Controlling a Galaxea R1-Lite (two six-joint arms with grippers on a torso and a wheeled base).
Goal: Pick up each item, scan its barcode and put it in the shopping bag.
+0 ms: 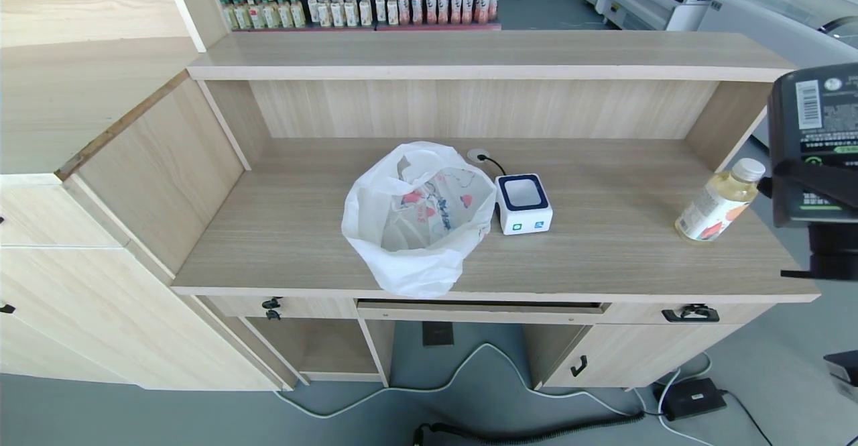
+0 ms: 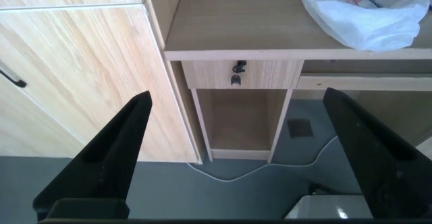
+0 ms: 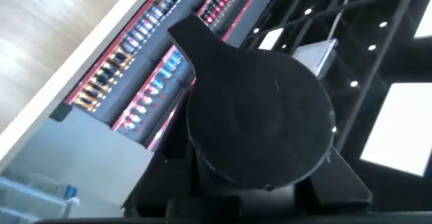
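The right end effector (image 1: pixel 819 191) grips a black container (image 1: pixel 814 124) held up near the bottle (image 1: pixel 720 201) at the desk's (image 1: pixel 603 251) right end, so the scanning step looks to be in hand, calling next for its barcode label to be turned toward the scanner (image 1: pixel 524 203) beside the shopping bag (image 1: pixel 415 221), while the left end effector (image 2: pixel 237 94) hangs open.

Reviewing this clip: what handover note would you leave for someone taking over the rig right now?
Left end effector: open, empty, low before the counter's left front.
Right end effector: shut on a black container, held up beyond the counter's right end, barcode label toward the head camera.
Shopping bag open mid-counter, scanner just to its right; bottle on the counter's right end.
Done: container picked up. Left: scan and bag it, then the bottle.
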